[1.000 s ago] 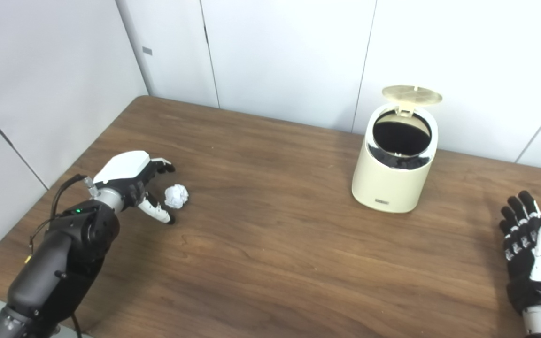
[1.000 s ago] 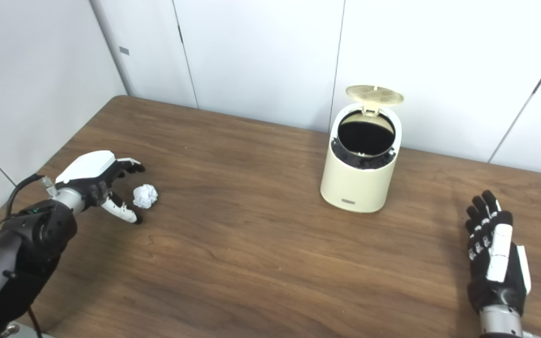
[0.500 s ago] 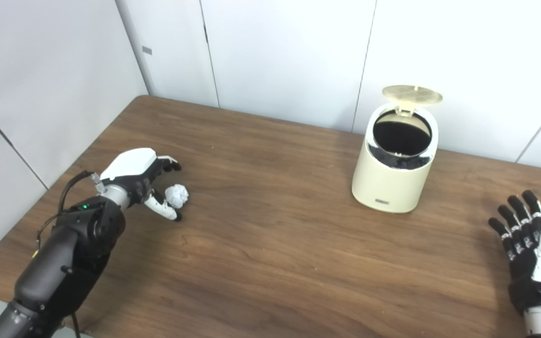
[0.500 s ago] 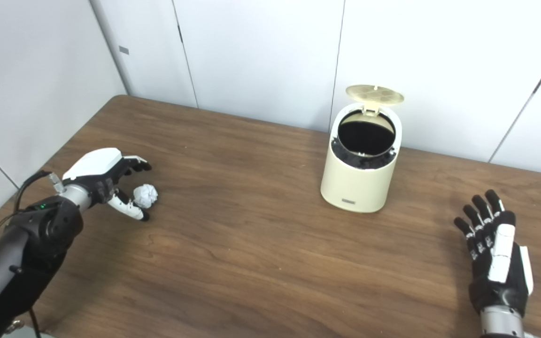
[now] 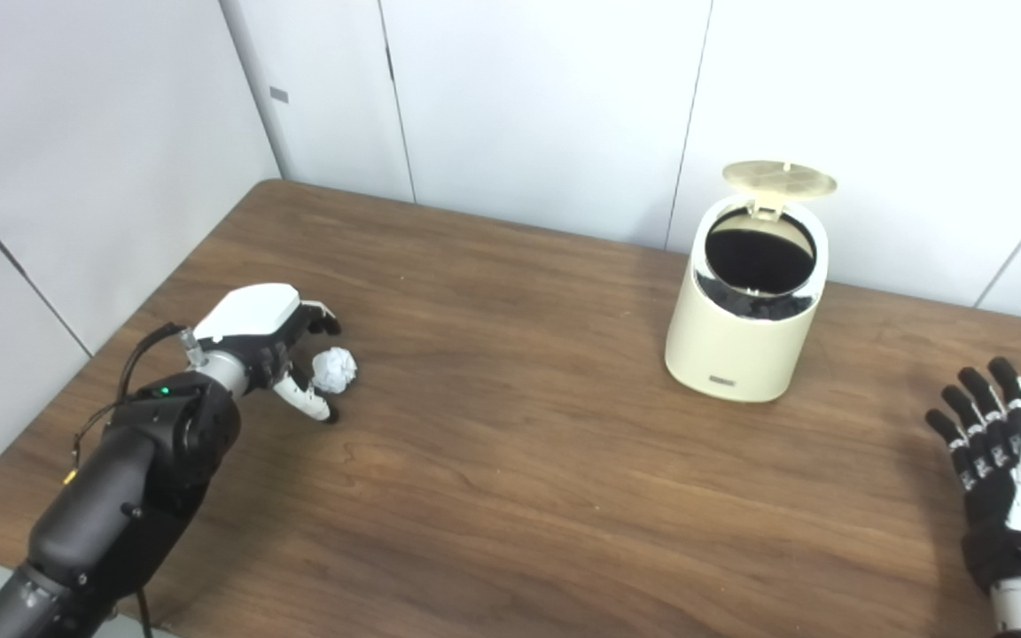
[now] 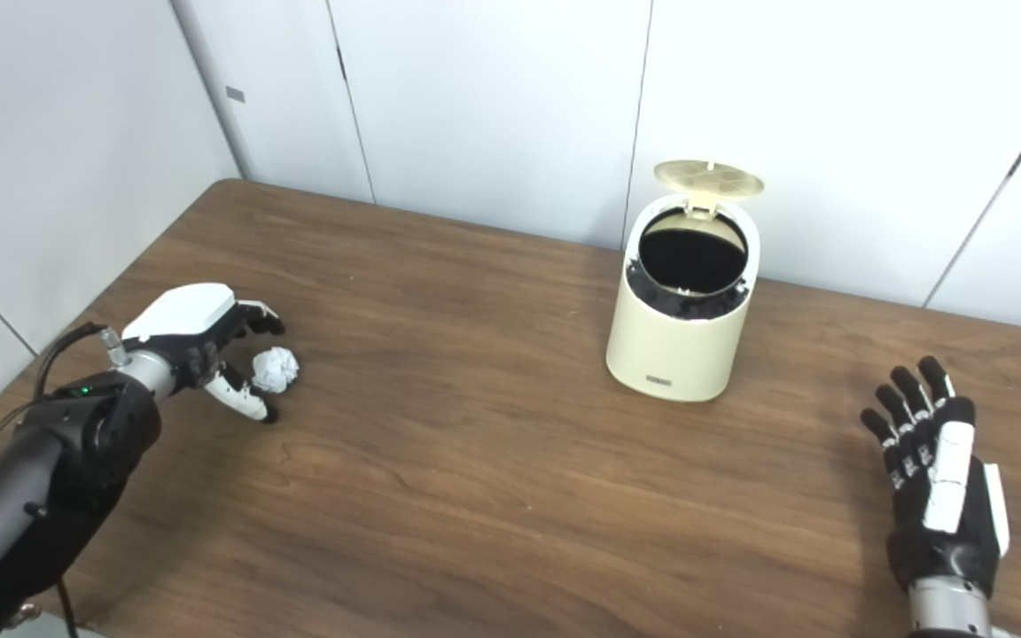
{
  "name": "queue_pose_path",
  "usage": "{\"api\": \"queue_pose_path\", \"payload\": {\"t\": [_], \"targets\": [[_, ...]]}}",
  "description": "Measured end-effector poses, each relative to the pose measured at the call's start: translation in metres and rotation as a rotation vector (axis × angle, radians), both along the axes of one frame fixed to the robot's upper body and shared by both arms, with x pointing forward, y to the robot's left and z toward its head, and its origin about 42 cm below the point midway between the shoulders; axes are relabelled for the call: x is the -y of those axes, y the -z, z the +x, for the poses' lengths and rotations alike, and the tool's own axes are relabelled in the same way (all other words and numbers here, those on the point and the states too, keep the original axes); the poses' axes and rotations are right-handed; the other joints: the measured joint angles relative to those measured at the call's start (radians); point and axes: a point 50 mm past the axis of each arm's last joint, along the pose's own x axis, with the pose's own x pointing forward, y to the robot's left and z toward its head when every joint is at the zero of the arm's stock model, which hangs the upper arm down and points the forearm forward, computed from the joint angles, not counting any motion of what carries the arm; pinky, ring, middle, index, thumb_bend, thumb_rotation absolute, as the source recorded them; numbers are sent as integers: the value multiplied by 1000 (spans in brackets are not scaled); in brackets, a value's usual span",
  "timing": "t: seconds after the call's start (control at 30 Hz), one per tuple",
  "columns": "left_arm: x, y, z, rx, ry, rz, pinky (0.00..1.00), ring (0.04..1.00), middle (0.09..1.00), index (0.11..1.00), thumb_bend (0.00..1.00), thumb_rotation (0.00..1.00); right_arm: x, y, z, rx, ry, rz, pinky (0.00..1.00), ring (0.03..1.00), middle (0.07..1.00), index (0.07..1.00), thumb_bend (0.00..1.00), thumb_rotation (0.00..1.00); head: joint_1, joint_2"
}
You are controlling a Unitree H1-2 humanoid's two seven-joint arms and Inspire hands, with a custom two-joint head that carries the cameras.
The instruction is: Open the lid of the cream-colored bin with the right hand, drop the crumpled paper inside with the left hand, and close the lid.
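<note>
The cream-colored bin (image 5: 745, 328) stands at the back right of the wooden table, its round lid (image 5: 780, 178) tipped up and the dark inside showing. A white ball of crumpled paper (image 5: 334, 369) lies on the table at the left. My left hand (image 5: 273, 341) is open right beside the paper's left side, fingers curled above it and thumb below; the paper rests on the table. My right hand (image 5: 1002, 465) is open with fingers spread, low at the right edge, well away from the bin.
The brown table (image 5: 510, 461) runs under everything, with its left edge close to my left arm. White wall panels (image 5: 528, 106) rise just behind the bin.
My left hand has slid right, up to the paper ball, and its fingers have curled a little. The right hand has stayed in place. Bin and paper have not moved.
</note>
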Motion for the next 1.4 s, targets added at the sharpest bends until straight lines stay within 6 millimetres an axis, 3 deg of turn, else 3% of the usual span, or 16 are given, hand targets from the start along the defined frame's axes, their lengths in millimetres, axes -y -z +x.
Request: {"api": "queue_pose_path", "payload": {"t": [0.5, 1.4], "targets": [[-3, 0, 1, -8, -2, 9, 648, 795, 804, 755, 892, 91, 0, 1, -1, -7, 12, 3, 858, 907, 913, 935, 502, 936, -3, 6], [-3, -10, 11, -33, 31, -49, 681, 792, 798, 754, 878, 47, -1, 5, -2, -18, 16, 2, 833, 896, 909, 931, 482, 1000, -3, 21]]}}
